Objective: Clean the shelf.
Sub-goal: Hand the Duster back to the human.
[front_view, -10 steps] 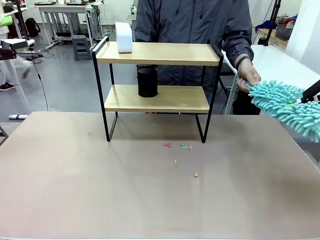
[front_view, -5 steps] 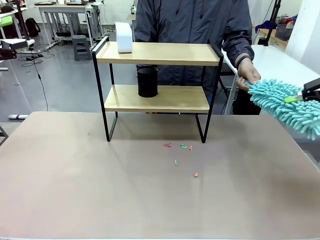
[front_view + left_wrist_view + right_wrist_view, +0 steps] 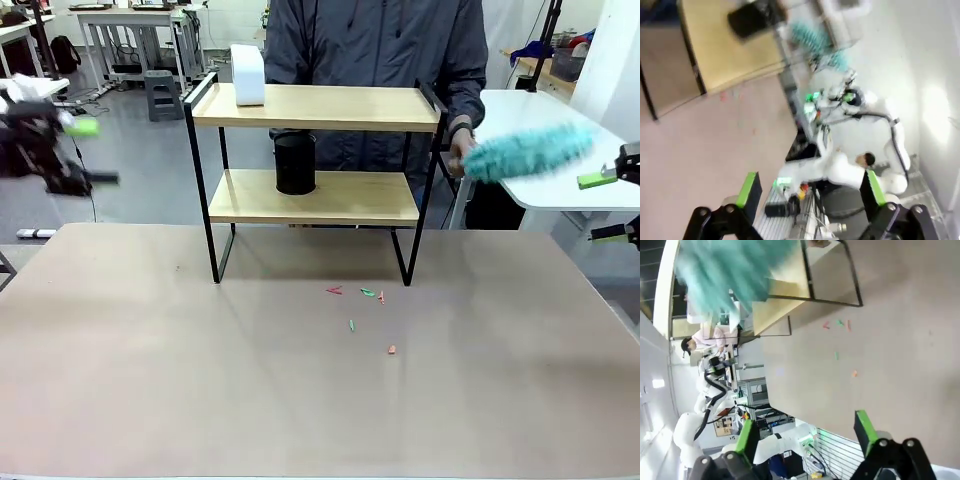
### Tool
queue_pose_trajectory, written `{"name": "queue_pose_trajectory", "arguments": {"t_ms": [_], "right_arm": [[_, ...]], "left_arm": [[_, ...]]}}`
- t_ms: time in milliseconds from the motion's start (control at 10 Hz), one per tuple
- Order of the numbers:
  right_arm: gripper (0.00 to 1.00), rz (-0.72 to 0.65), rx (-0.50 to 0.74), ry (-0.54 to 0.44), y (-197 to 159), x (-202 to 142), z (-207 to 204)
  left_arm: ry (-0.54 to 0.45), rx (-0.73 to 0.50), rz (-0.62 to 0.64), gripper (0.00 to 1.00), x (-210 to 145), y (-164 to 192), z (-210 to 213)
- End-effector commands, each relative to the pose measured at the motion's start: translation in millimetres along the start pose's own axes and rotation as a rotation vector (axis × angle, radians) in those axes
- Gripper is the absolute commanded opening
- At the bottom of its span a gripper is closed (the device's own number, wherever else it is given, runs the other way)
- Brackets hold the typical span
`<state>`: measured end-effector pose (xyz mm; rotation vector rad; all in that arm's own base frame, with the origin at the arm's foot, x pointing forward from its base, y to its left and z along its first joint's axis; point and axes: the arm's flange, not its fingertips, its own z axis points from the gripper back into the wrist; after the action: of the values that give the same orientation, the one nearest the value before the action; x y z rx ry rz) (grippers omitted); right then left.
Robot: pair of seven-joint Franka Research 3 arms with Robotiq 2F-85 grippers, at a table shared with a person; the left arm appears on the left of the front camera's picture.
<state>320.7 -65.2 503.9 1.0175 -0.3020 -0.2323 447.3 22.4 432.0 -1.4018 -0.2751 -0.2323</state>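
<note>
The tan table (image 3: 150,380) fills the lower half of the front view, and a few small red and green scraps (image 3: 365,305) lie scattered on it just right of centre, near the front feet of the shelf (image 3: 315,150). The shelf stands on the far part of the table, in the upper middle of the frame, upright, with a black mesh cup (image 3: 295,163) on its lower board and a white box-like object (image 3: 247,75) on the left end of its upper board. At the left edge, blurred, the left end effector (image 3: 85,152) hangs off the table with its fingers spread wide and nothing between them. At the right edge the right end effector (image 3: 608,206) also stands wide, empty, its green pads apart. Just beside it, upper right, a blurred teal fluffy duster (image 3: 525,152) is held at its left end by the person's hand (image 3: 461,152). The person stands behind the shelf in a dark jacket (image 3: 375,50)
</note>
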Motion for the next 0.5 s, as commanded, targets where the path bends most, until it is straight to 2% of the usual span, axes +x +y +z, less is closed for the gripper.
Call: {"name": "queue_pose_trajectory", "arguments": {"t_ms": [0,100,200,400], "right_arm": [[1.00,0.092,0.087,0.040,17,-16,-25],[1.00,0.120,0.121,0.065,29,-17,-54],[1.00,0.104,0.167,0.098,34,-19,-85],[1.00,0.043,0.243,0.215,27,-21,-138]], "left_arm": [[0.095,0.042,0.044,1.00,-16,9,-31],[0.061,0.039,0.073,1.00,-16,4,-44],[0.069,0.025,0.040,1.00,-16,17,-25],[0.069,0.025,0.040,1.00,-16,17,-25]]}}
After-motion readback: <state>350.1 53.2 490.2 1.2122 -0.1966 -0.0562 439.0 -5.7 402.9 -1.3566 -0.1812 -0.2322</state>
